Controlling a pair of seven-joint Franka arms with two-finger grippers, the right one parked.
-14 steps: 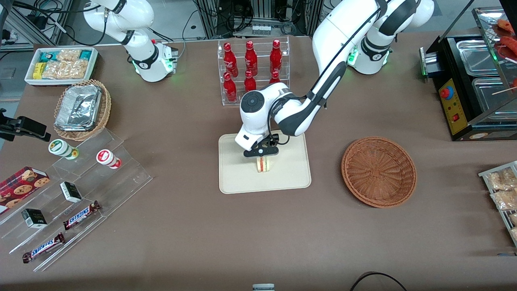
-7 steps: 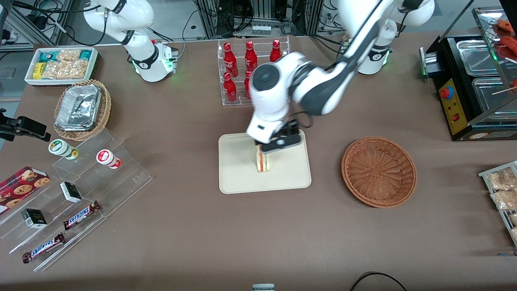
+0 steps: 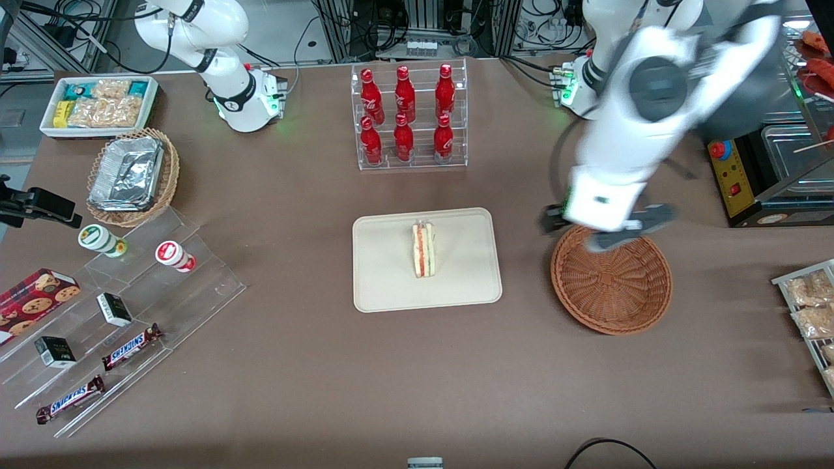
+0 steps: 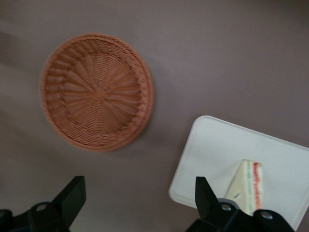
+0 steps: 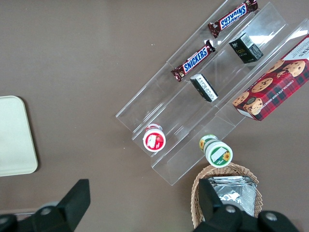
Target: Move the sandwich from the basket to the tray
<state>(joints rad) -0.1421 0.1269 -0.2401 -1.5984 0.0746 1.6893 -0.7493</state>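
Note:
The sandwich point(image 3: 423, 250), a pale bread wedge with red and green layers, stands on edge near the middle of the cream-beige tray point(image 3: 391, 286). It also shows in the left wrist view point(image 4: 248, 186) on the tray point(image 4: 217, 150). The reddish-brown wicker basket point(image 3: 611, 277) sits beside the tray toward the working arm's end, with nothing in it; it also shows in the left wrist view point(image 4: 97, 92). My left gripper point(image 3: 606, 229) hangs high above the basket's rim that is farther from the front camera. It is open and holds nothing, its fingers point(image 4: 72, 193) spread wide.
A clear rack of red bottles point(image 3: 407, 114) stands farther from the front camera than the tray. A black food warmer point(image 3: 762, 143) sits at the working arm's end. Snack steps point(image 3: 124, 312), a foil-tray basket point(image 3: 130, 176) and a white snack bin point(image 3: 98, 104) lie toward the parked arm's end.
My left gripper let go of the sandwich on the tray, rose, and swung away to above the basket. The sandwich stays standing on the tray.

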